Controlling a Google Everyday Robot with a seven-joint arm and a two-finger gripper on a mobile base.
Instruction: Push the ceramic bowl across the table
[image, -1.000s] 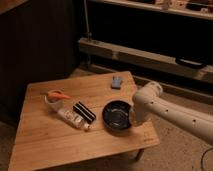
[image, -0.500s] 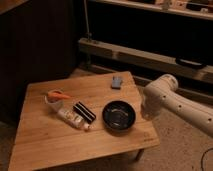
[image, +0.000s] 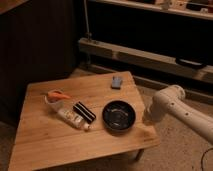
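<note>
Lining up for the push, by the look of it, with contact not yet made. Ceramic bowl (image: 119, 116) sits upright on the right half of the table (image: 60, 145), roughly 4 o'clock from table centre and nearer the middle of the right edge than the front-right corner.

Gripper (image: 148, 118) hangs at the bowl's 3 o'clock, over the table's right edge, near the rim but apart from it. Jaws pressed together, nothing held. That's fine for a shove with closed fingers.

Clutter:
- black bar (image: 84, 111) and tube (image: 72, 119) lie just beside the bowl at its 9 o'clock
- white container (image: 55, 97) with the orange item sits further out at 10 o'clock
- small grey block (image: 117, 81) lies at 12 o'clock, well apart

Next move, my read: drop low enough to meet the bowl's wall rather than skim over the rim, then drive toward 9 o'clock. A straight push will likely plough the bar and tube along. Off-centre contact may spin the glossy bowl aside instead of sliding it.
</note>
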